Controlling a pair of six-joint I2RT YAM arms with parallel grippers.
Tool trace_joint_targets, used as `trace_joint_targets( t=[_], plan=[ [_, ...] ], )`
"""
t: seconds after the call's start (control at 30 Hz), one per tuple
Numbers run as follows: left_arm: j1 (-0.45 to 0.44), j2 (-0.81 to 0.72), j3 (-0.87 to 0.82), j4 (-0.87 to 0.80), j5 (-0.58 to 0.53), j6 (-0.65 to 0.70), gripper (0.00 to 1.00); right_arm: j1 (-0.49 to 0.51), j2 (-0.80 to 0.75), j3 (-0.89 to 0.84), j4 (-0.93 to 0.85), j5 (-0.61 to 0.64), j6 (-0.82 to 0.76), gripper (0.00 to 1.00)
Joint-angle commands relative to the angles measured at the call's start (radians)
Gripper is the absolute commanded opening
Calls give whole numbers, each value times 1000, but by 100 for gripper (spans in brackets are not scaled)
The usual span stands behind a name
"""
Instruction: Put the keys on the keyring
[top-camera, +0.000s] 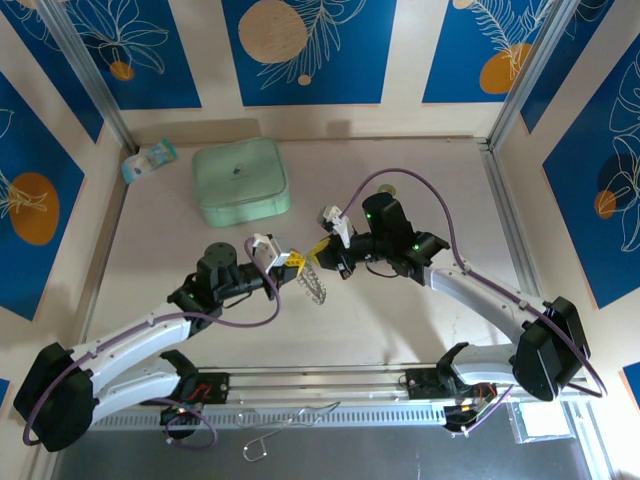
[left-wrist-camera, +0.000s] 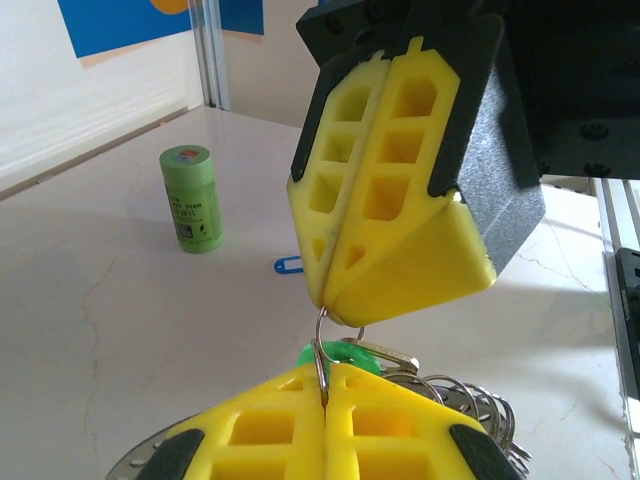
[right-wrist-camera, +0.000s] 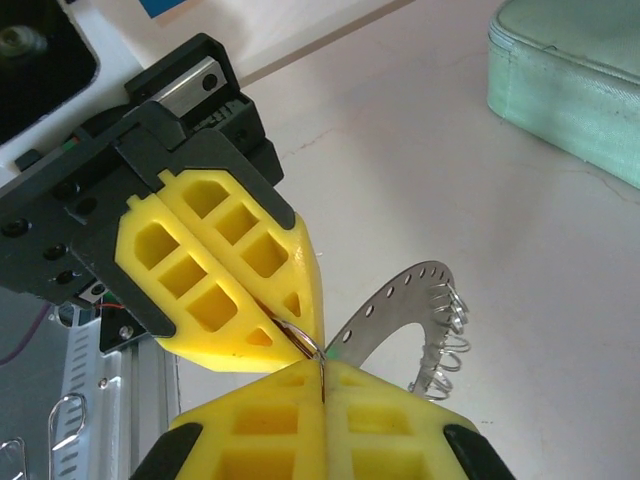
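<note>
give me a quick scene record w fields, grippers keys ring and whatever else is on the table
left gripper: shut, pinching a small wire loop
right gripper: shut on the same loop, tip to tip with the left
green key: head right behind the left fingertips, by the loop
blue key: flat on the table, untouched, near the green cylinder
keyring: just below the two grippers
mint-green case: closed, far side of the table

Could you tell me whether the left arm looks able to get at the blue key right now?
Probably not yet: the left hand is shut on a wire loop that the right hand also pinches. The blue key lies on open table beyond, unobstructed.
</note>
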Motion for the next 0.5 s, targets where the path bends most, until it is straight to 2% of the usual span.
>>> trace_joint_targets(
  t=[0.0, 0.47],
  plan=[
    [-11, -22, -6, 76, 44, 24, 0, -7, 17, 38, 3, 66, 49, 0],
    [-16, -69, -12, 58, -41, 107, 0, -9, 56, 61, -45, 32, 111, 0]
  ],
)
